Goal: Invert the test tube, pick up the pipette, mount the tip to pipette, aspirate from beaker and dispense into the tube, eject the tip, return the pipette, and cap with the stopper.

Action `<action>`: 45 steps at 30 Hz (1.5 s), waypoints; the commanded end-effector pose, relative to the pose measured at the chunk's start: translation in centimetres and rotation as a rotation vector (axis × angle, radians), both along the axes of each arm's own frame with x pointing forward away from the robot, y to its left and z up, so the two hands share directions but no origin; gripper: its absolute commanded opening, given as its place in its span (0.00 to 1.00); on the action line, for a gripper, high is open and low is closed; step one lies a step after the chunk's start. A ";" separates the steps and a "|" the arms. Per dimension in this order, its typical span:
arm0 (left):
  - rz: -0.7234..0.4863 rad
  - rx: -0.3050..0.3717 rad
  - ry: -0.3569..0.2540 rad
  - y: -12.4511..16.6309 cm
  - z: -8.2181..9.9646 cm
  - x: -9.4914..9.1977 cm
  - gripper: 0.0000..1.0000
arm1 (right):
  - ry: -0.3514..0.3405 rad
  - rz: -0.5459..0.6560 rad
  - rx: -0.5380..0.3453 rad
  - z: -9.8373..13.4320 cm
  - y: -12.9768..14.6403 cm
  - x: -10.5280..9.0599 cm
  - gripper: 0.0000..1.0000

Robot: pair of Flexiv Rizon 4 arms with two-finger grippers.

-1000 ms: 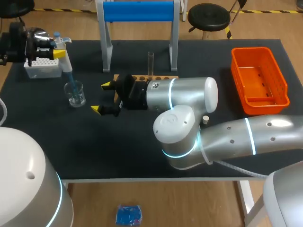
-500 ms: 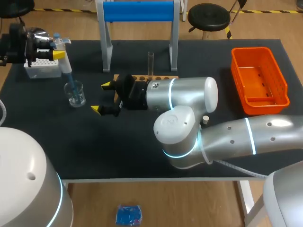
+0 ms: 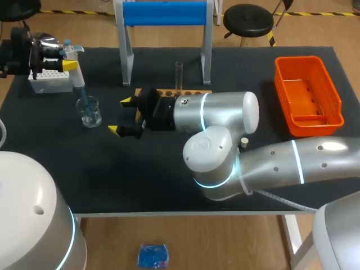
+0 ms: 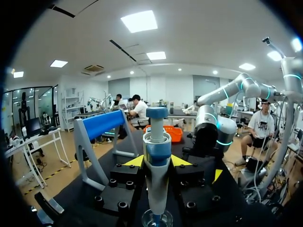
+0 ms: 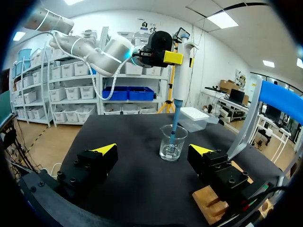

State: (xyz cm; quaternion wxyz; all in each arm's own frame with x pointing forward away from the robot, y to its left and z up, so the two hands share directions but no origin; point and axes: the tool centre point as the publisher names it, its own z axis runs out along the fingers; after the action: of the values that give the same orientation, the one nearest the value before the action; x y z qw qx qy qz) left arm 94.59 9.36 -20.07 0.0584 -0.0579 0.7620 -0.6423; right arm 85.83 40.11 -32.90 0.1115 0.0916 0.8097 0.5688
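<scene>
Head view shows the pipette (image 3: 77, 76) as a white body with a blue-capped plunger and a slim blue tip (image 3: 82, 93), held upright so the tip dips into the clear glass beaker (image 3: 89, 112); the left gripper (image 3: 67, 63) sits above and just behind the beaker, its yellow-tipped fingers clamped on the pipette's body from both sides; the left wrist view looks down the pipette to the beaker's rim straight below; a white tip box (image 3: 49, 83) stands behind the beaker, close to the table's (image 3: 169, 169) left edge; the right gripper (image 3: 121, 116) lies to the right of the beaker, apart from it, its fingers spread wide and pointing toward it, and the right wrist view has the beaker just ahead between them; farther right of the beaker a wooden rack (image 3: 197, 91) holds the clear test tube (image 3: 179, 72) upright; the small pale stopper (image 3: 244, 142) lies well right of the beaker, nearer the front edge, against the right arm; an orange basket (image 3: 308, 58) sits farthest from the beaker at the right edge; black tabletop shows between the beaker and the right gripper, and from the beaker forward to the front edge.
</scene>
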 end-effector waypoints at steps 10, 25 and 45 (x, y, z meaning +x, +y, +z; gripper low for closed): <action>-0.003 -0.001 0.000 0.1 0.0 0.1 0.00 | 0.003 0.003 -0.003 0.1 -0.2 0.0 1.00; -0.003 -0.001 0.000 0.1 0.0 0.1 0.00 | -0.114 0.065 0.004 12.5 -3.3 0.8 1.00; -0.003 -0.001 0.000 0.1 0.0 0.1 0.00 | -0.193 0.224 -0.039 21.4 1.1 4.9 1.00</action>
State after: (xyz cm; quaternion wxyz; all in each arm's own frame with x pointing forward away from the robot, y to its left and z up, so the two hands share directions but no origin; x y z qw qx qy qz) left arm 94.62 9.35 -20.05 0.0579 -0.0580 0.7622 -0.6421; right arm 89.85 40.00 -12.02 0.1573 -0.0401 0.7739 0.6121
